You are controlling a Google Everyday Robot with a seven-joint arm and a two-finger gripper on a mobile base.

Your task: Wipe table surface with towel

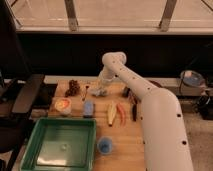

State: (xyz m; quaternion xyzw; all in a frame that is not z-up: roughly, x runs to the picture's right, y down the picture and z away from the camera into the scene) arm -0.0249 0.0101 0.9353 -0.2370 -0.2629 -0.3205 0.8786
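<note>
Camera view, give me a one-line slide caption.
Robot's gripper shut on the pale blue-grey cloth towel, far side of the tan wooden tabletop.

Gripper [102, 85], fingers closed on towel [97, 92], far side of table surface [122, 136].

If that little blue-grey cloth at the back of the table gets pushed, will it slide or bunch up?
Probably bunches: the small pale blue-grey towel, held in the gripper, is crumpled with an irregular outline, so likely floppy and light. On the tan wooden tabletop it should drag easily. The gripper is shut on it.
</note>
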